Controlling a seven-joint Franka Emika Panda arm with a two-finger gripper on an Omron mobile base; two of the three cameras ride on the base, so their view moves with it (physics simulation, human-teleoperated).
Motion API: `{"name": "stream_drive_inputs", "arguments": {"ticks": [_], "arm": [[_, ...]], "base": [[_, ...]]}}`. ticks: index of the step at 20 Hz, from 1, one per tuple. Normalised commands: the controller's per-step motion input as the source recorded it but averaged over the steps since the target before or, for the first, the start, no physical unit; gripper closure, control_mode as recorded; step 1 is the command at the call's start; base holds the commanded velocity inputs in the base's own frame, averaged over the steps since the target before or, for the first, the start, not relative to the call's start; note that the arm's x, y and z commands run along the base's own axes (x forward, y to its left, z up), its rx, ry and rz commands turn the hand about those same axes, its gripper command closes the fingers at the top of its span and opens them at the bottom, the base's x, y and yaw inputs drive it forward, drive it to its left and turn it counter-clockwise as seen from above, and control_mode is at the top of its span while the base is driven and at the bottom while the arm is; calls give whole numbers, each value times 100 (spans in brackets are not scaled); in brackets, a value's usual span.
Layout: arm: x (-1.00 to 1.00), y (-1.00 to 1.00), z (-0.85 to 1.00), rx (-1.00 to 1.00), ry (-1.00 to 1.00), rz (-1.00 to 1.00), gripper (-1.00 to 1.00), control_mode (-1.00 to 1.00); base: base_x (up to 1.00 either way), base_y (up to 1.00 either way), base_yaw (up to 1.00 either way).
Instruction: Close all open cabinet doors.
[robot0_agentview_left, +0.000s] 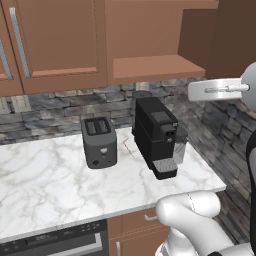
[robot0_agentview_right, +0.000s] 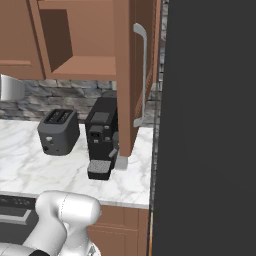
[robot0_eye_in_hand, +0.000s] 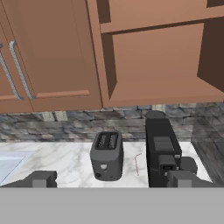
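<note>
One wall cabinet stands open, showing its bare shelf (robot0_agentview_left: 150, 67) (robot0_eye_in_hand: 157, 26). Its cabinet door (robot0_agentview_right: 131, 75) is swung out over the counter's right end, seen edge-on in the right base view with its silver bar handle (robot0_agentview_right: 143, 75) facing right. The same door shows as a dark slab at the top right of the left base view (robot0_agentview_left: 222, 35). Left of the opening, two cabinet doors (robot0_eye_in_hand: 52, 52) (robot0_agentview_left: 60, 40) are shut. My gripper (robot0_eye_in_hand: 113, 180) is open and empty, back from the cabinets and facing them.
A dark toaster (robot0_agentview_left: 99, 141) and a black coffee machine (robot0_agentview_left: 157, 142) stand on the marble counter (robot0_agentview_left: 45, 185), below the open cabinet. A tall dark panel (robot0_agentview_right: 210, 125) walls off the right. A sink corner (robot0_eye_in_hand: 8, 164) lies to the left.
</note>
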Motion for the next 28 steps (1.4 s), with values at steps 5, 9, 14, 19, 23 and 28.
{"name": "stream_drive_inputs", "arguments": {"ticks": [5, 9, 14, 19, 23, 28], "arm": [[0, 0, 0, 0, 0, 0, -100, 100], [0, -3, 0, 0, -2, 0, -100, -100], [-21, -11, 14, 2, -20, 0, -100, -100], [-44, -8, 12, 10, -29, 0, -100, -100], [-40, -4, 9, 7, -32, -3, -100, -100], [-34, -17, 20, 8, -13, -11, -100, -100]], "base": [[0, 0, 0], [0, 0, 0], [0, 0, 0], [0, 0, 0], [0, 0, 0], [0, 0, 0]]}}
